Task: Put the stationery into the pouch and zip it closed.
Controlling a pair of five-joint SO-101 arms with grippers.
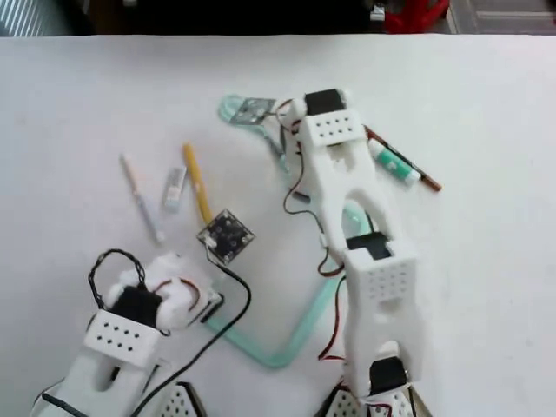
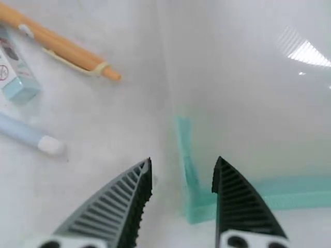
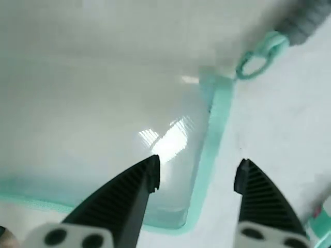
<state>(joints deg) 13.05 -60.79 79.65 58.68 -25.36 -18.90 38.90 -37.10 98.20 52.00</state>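
A clear pouch with a teal border (image 1: 304,326) lies flat in the middle of the white table. My left gripper (image 2: 181,170) is open, its jaws on either side of a teal corner (image 2: 192,209) of the pouch. My right gripper (image 3: 199,170) is open too, straddling the teal edge (image 3: 217,113) at the pouch's far end, close to the teal zip ring (image 3: 256,59). Left of the pouch lie a yellow pen (image 1: 196,181), a small eraser (image 1: 175,187) and a white pen (image 1: 139,198). To the right of the far arm lie a white-and-green marker (image 1: 391,163) and a brown pencil (image 1: 419,175).
The yellow pen (image 2: 57,44), eraser (image 2: 15,72) and white pen's end (image 2: 31,137) lie just beyond my left gripper. The table's far edge (image 1: 130,36) borders a dark background with a red object (image 1: 417,13). Black and red cables (image 1: 234,304) trail by the arms.
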